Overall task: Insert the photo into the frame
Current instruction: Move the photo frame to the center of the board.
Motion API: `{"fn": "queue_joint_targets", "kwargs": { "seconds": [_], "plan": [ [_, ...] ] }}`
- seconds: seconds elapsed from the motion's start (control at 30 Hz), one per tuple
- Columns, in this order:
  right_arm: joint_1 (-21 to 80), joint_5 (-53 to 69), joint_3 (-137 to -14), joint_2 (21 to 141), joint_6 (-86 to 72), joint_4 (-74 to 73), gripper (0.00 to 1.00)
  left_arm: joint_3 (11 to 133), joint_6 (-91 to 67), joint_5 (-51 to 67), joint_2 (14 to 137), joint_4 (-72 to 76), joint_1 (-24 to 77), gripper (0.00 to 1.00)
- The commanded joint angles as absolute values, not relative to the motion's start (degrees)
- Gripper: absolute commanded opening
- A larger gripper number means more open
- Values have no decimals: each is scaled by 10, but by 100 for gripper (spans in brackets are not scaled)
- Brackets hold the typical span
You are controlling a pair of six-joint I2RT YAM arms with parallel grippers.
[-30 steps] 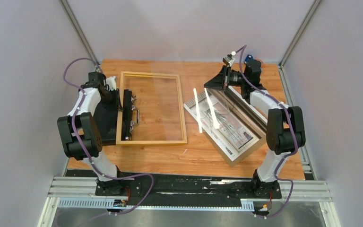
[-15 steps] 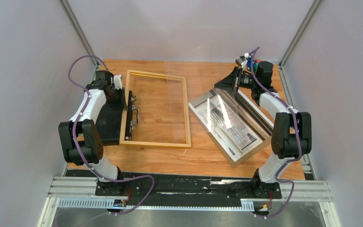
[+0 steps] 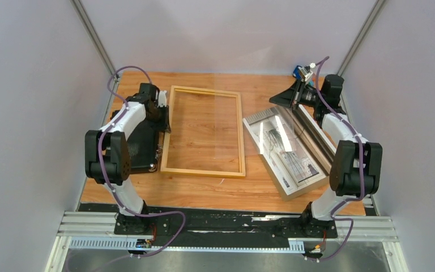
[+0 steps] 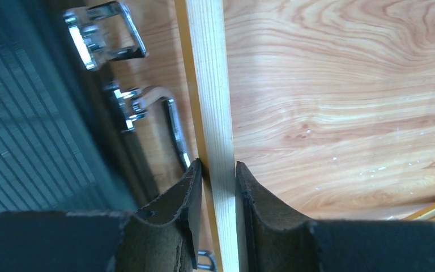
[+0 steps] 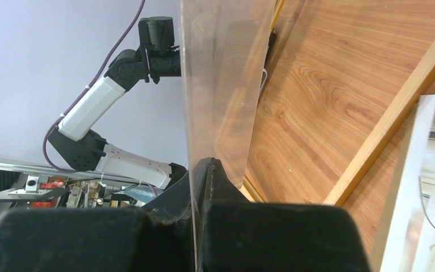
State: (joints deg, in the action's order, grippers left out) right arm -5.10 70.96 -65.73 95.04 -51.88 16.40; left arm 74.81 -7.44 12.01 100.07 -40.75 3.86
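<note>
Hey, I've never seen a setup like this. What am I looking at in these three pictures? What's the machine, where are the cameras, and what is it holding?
These are two robot arms bolted at the near edge of a wooden table. Each arm ends in a two-finger gripper. The wide picture comes from a camera above and behind the arms. The other two pictures come from a camera on each wrist, looking along that arm's fingers.

On the table lie a wooden frame, a black case to its left and a photo to its right.

The left gripper is clamped on the frame's left rail. The right gripper pinches the edge of a clear sheet, held tilted above the photo.
</note>
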Motion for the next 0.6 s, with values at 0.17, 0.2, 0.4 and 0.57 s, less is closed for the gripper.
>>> {"fn": "queue_joint_targets", "kwargs": {
  "seconds": [0.17, 0.2, 0.4, 0.57],
  "plan": [
    [-51, 693, -628, 907, -498, 175, 0, 779, -116, 158, 1043, -361, 93, 0],
    [-51, 691, -625, 908, -498, 176, 0, 777, -119, 158, 1044, -358, 95, 0],
    [-41, 681, -603, 916, -492, 186, 0, 742, -134, 153, 1040, -328, 103, 0],
    [-18, 656, -555, 915, -525, 266, 0, 709, -131, 166, 1024, -315, 111, 0]
  ]
}}
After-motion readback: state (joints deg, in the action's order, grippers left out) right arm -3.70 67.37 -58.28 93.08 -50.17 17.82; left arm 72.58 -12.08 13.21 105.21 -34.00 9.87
